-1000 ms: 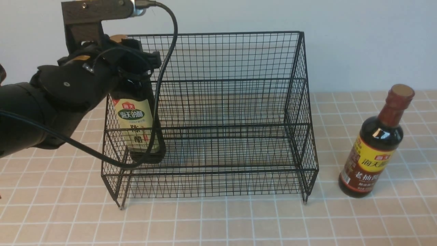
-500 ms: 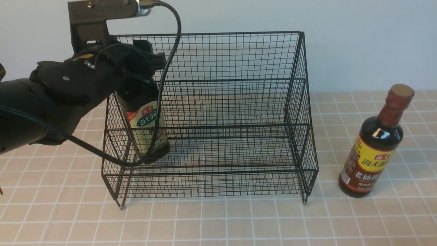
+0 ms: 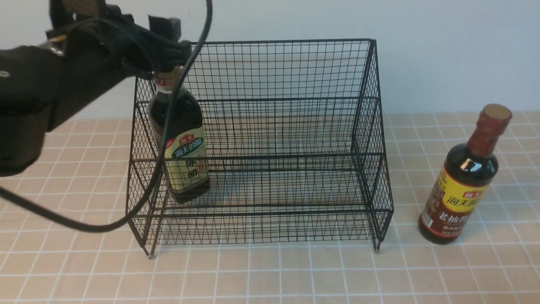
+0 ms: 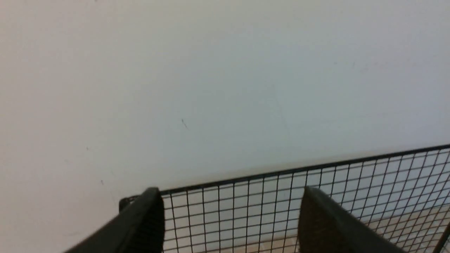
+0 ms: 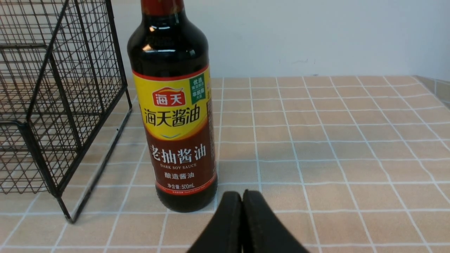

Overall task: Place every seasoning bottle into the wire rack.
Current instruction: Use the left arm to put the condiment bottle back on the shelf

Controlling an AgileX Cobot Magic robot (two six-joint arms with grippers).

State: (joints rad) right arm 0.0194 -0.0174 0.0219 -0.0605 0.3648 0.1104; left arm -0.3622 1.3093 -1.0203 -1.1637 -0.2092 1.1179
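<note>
Standing in the rack (image 3: pixel 295 126), left end, vinegar bottle (image 3: pixel 181 143) sits just under the spread, empty left pincer (image 4: pixel 232 196). Left arm (image 3: pixel 25 97) high; right pincer (image 5: pixel 242 196) pressed together near soy bottle (image 5: pixel 174 116).

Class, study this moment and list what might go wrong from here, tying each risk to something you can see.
1. The left arm's cable hangs across the vinegar bottle and the front of the wire rack; pulling away might snag it and topple the bottle.
2. The open left gripper sits just above the bottle's cap and could clip it.
3. The soy sauce bottle stands outside the rack; the shut right gripper might knock it over.
</note>
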